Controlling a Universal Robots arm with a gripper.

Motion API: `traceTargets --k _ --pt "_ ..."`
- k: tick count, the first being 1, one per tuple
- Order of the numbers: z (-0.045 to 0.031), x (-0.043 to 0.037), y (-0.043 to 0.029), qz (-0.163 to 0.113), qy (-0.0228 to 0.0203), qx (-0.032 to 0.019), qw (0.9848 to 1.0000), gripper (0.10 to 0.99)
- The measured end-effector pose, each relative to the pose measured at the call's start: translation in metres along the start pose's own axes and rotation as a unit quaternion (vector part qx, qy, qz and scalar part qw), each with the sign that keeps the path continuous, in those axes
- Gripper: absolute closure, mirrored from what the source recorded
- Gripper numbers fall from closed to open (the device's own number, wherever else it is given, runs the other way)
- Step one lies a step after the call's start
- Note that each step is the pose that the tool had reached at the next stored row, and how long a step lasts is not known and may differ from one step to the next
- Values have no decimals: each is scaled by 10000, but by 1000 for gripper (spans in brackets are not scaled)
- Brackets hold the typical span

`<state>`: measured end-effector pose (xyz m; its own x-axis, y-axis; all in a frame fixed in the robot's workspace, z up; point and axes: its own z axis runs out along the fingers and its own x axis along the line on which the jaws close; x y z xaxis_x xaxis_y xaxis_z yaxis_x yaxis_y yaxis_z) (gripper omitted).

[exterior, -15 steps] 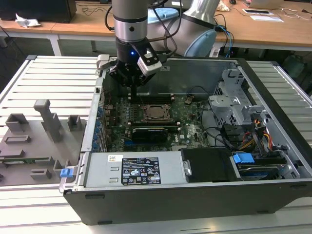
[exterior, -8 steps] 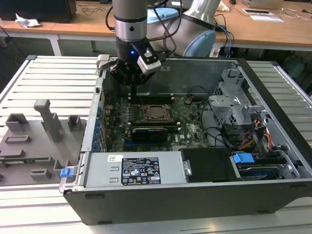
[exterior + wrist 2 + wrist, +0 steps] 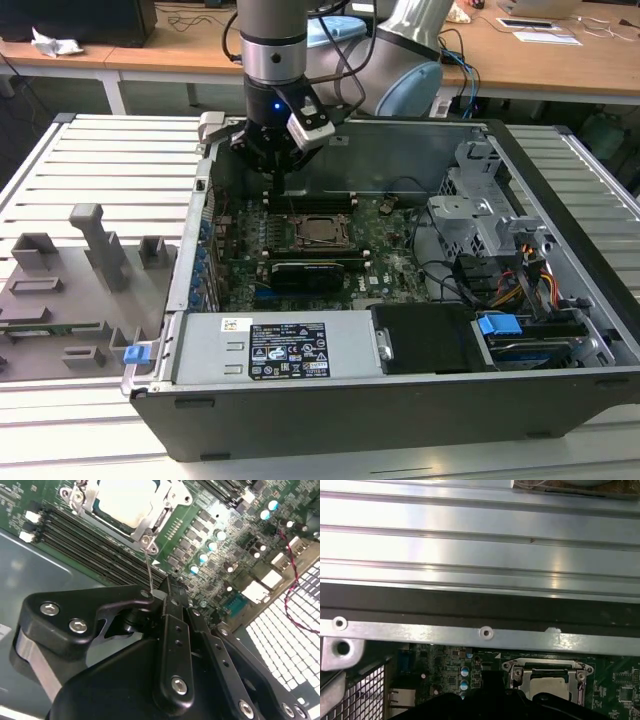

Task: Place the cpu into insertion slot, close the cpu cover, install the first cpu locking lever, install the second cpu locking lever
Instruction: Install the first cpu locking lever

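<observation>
Jaws: the gripper (image 3: 164, 587) hung low over the motherboard (image 3: 225, 545), with its jaws shut empty beside the free end of a thin wire locking lever (image 3: 148, 567).
Cpu: the cpu (image 3: 127, 502) lay flat in the insertion slot (image 3: 512, 667), deep in the open computer case (image 3: 400, 400) on the slatted counter (image 3: 100, 160).
Cover: the cpu cover (image 3: 167, 505) lay down over the chip, whose pale top showed through the window.
Lever: it rose from a corner of the socket and did not look latched. Which of the two levers it was could not be told.
Stage, as judged: chip seated, cover down, no lever in hand.
Risk, slip: the wire was thin and springy, so a slightly off-centre pinch could let it snap free.
Risk, arc: a pull off the lever's own hinge path could bend it or miss the catch, leaving the cover loose.
Risk, clearance: the jaw linkage sat close above the memory slots (image 3: 85, 540), so dipping lower could strike them.
</observation>
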<state>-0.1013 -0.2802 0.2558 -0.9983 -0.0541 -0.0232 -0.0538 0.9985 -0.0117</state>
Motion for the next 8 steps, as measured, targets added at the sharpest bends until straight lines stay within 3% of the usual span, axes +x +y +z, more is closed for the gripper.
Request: traceTargets --k 8 --pt "1 -56 -3 0 0 0 10000 980"
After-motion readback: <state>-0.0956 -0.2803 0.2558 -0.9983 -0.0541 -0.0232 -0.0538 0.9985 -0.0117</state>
